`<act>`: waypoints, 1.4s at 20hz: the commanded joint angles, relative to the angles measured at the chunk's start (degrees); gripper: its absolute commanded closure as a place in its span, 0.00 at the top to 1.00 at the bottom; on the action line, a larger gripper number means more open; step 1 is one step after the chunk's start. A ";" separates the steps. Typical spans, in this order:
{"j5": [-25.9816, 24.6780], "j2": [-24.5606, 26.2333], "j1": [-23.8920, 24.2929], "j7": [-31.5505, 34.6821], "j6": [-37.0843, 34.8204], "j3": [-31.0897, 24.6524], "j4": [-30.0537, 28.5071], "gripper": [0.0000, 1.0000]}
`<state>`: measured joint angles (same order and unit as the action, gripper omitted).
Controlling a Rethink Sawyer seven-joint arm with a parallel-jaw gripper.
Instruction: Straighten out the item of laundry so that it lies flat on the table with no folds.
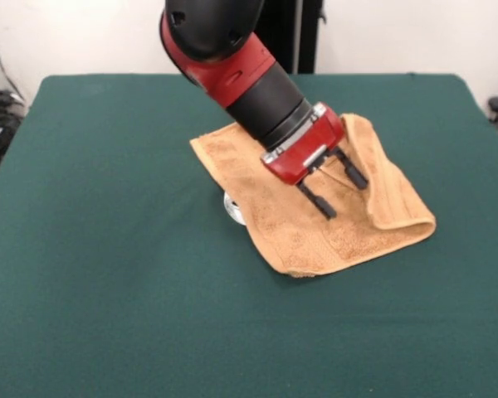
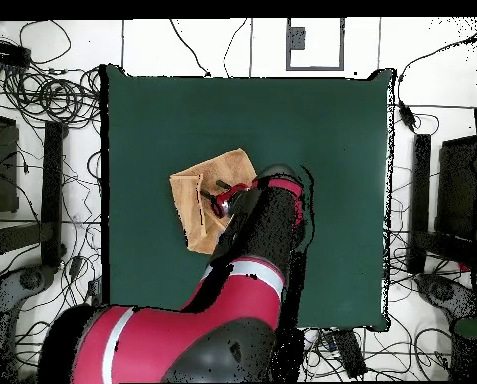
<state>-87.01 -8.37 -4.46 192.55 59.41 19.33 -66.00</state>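
Note:
The golden-tan towel (image 1: 315, 224) lies on the dark green table (image 1: 108, 249), right of centre in the front view. Its right side is folded over in a thick fold (image 1: 394, 191), and a woven band runs near the near edge. My gripper (image 1: 342, 193) hangs tilted just above the towel's middle, its two black fingers (image 1: 318, 200) spread apart and holding nothing. In the overhead view the towel (image 2: 197, 200) shows left of the arm, with the gripper (image 2: 220, 190) over its right part. A small white patch (image 1: 233, 208) shows at the towel's left edge.
The red and black arm (image 2: 252, 270) reaches from the bottom edge of the overhead view across the table's near part. Cables and stands (image 2: 42, 100) surround the table (image 2: 342, 150) on the floor.

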 commanded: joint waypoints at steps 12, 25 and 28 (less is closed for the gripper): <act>3.69 -1.46 -4.12 19.27 -0.86 -9.90 -6.26 1.00; 5.49 -1.57 -4.64 15.65 -7.01 -9.00 -6.72 1.00; 9.35 -1.15 -5.42 8.21 -15.12 -6.87 -6.88 1.00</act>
<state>-83.50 -12.13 -6.76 192.57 57.12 17.68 -67.97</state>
